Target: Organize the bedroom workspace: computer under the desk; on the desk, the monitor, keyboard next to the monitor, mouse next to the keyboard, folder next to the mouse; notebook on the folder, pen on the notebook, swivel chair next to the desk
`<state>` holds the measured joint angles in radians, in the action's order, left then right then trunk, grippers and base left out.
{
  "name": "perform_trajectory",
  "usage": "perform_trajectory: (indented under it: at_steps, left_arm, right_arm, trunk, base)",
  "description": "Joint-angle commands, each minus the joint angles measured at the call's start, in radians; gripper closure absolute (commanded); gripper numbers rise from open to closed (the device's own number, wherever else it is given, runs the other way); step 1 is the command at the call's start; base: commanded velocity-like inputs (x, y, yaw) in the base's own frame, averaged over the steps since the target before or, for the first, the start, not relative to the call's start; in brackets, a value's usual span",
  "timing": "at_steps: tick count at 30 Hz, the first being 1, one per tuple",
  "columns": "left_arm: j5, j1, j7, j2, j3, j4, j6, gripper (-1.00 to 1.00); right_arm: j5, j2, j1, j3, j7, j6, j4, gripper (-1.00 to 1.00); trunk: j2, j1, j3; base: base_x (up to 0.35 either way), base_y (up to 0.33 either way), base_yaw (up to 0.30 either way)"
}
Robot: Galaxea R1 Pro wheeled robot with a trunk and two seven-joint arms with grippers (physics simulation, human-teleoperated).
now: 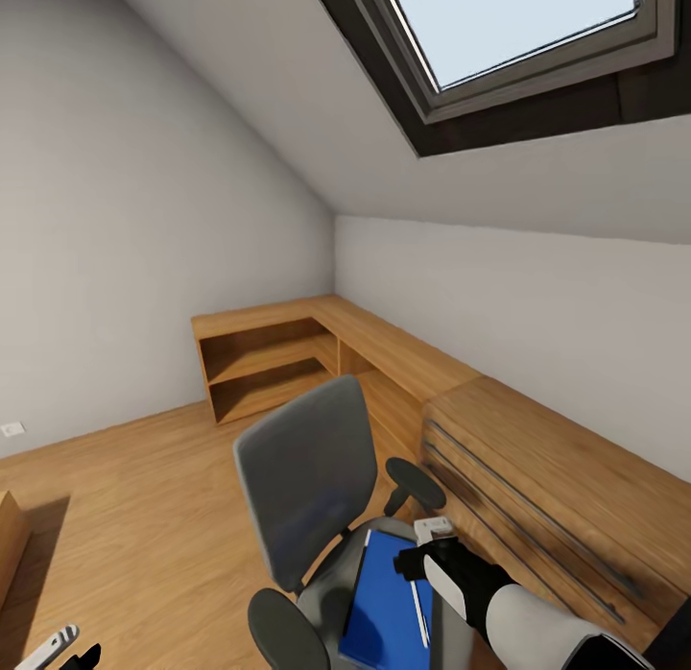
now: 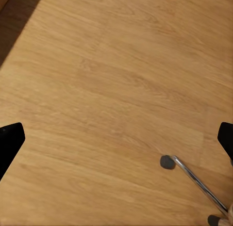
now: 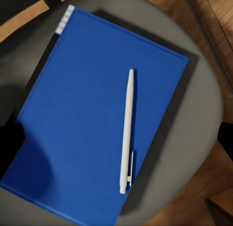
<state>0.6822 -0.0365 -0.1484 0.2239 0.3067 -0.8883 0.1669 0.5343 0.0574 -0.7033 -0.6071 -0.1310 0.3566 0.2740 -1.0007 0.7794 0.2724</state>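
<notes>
The grey swivel chair stands in the middle of the room with its back toward the far wall. On its seat lies the blue folder. The white pen rests on top of the folder. My right gripper hovers open just above the pen and folder, one fingertip off each side of the folder. Low at the left, my left gripper hangs open over bare floor, holding nothing. The desk, monitor, keyboard, mouse, computer and notebook are out of view.
A light-wood drawer chest stands close on the right of the chair. A light-wood shelving unit fills the far corner under the sloped ceiling. One chrome chair leg with a castor is near the left gripper. Open wood floor lies to the left.
</notes>
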Motion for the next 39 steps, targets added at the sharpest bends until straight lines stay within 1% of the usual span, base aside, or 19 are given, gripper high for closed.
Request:
perform_trajectory:
  at_steps: [1, 4, 5, 8, 16, 39]
  left_arm:
    - [0.010, 0.000, -0.005, 0.000, 0.000, -0.002, 0.005, -1.00]
    - [0.010, 0.000, -0.005, 0.000, 0.000, -0.002, 0.005, -1.00]
    - [0.010, 0.000, -0.005, 0.000, 0.000, -0.003, 0.005, -1.00]
    - [0.010, 0.000, -0.005, 0.000, 0.000, -0.003, 0.005, -1.00]
    - [0.010, 0.000, -0.005, 0.000, 0.001, -0.002, 0.005, -1.00]
    - [0.010, 0.000, -0.005, 0.000, 0.001, -0.002, 0.003, -1.00]
  right_arm:
    - [0.010, -0.001, -0.001, -0.008, -0.008, 0.007, 0.001, -1.00]
    - [0.010, 0.000, -0.001, -0.010, -0.007, 0.016, -0.007, -1.00]
    - [0.010, 0.002, -0.001, -0.011, -0.006, 0.022, -0.031, -1.00]
    - [0.010, 0.002, -0.001, -0.011, -0.006, 0.024, -0.041, -1.00]
    - [0.010, 0.001, -0.001, -0.011, 0.000, 0.055, -0.047, -1.00]
    - [0.007, -0.001, -0.001, -0.013, 0.004, 0.049, -0.040, -1.00]
  trunk:
    - [-0.008, 0.004, 0.005]
    - [-0.029, 0.016, 0.014]
    - [-0.036, 0.019, 0.017]
    - [-0.057, 0.031, 0.027]
    - [-0.113, 0.062, 0.052]
    - [-0.274, 0.150, 0.124]
  base:
    - [0.000, 0.000, 0.000]
    - [0.000, 0.000, 0.000]
    - [0.000, 0.000, 0.000]
    - [0.000, 0.000, 0.000]
    - [0.000, 0.000, 0.000]
    - [0.000, 0.000, 0.000]
